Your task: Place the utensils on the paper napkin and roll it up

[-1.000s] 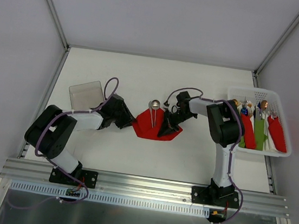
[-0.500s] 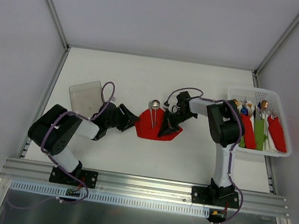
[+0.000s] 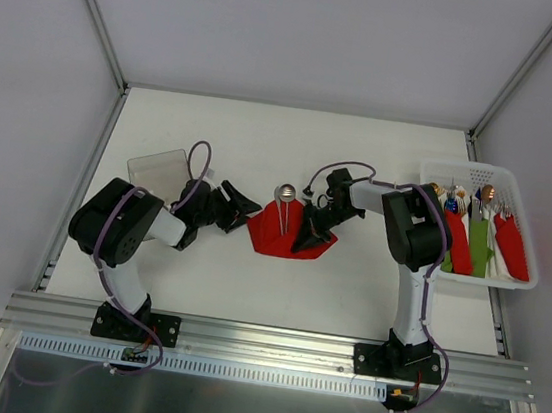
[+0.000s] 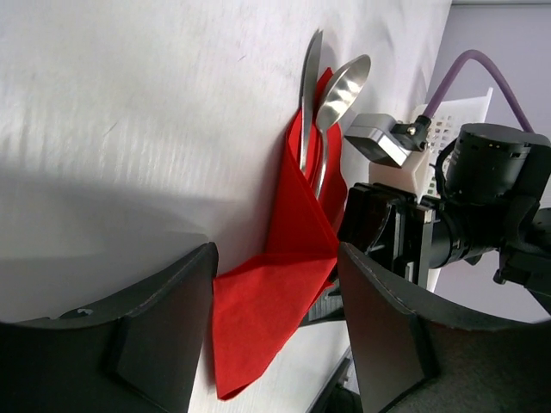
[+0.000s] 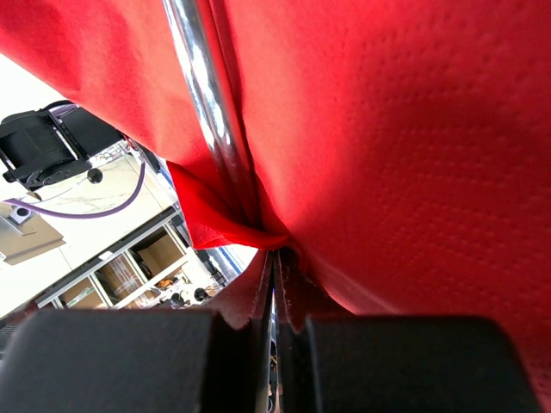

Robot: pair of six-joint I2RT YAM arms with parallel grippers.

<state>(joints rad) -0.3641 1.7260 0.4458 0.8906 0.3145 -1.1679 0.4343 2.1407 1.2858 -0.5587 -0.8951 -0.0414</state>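
Left gripper (image 3: 247, 213) wider, napkin corner between its fingers.

In the overhead view, the handles of the slim silver metal utensils (image 3: 285, 194) are hidden under a fold of the red paper napkin (image 3: 270, 236). The black right gripper (image 3: 304, 242) covers the napkin's right part. In the left wrist view, the bottom edge cuts off both dark fingers (image 4: 164, 335) of the left gripper (image 4: 275, 254). In the right wrist view, the napkin overruns the top and right edges, the top edge cuts off a utensil stem, and the background (image 5: 77, 198) is blurred. The cutlery tips (image 3: 456, 194) in the white perforated plastic basket (image 3: 481, 174) are too small to identify.
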